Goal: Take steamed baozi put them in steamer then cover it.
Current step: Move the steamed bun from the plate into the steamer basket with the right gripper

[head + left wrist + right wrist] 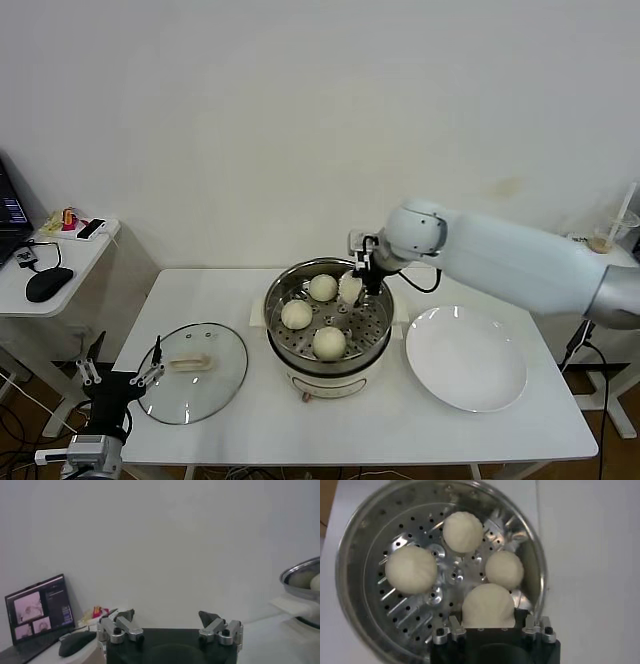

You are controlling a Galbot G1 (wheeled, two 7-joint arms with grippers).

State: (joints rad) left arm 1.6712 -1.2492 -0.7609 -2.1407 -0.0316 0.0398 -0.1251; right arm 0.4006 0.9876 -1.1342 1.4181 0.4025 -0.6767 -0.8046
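A: Right end effector (492, 630)?
B: Clenched on fourth baozi (488, 606), over steamer (285, 345) at frame center; three baozi (329, 342) inside.
A: Left end effector (171, 624)?
B: Released, lower left. Cover (195, 372) on surface (400, 430) beside steamer.

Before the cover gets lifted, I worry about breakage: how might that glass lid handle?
The cover looks like glass in a metal rim, so probably fragile and fairly heavy. Its flat beige handle offers little grip and may slip. It lies flat on the table, unlikely to roll.
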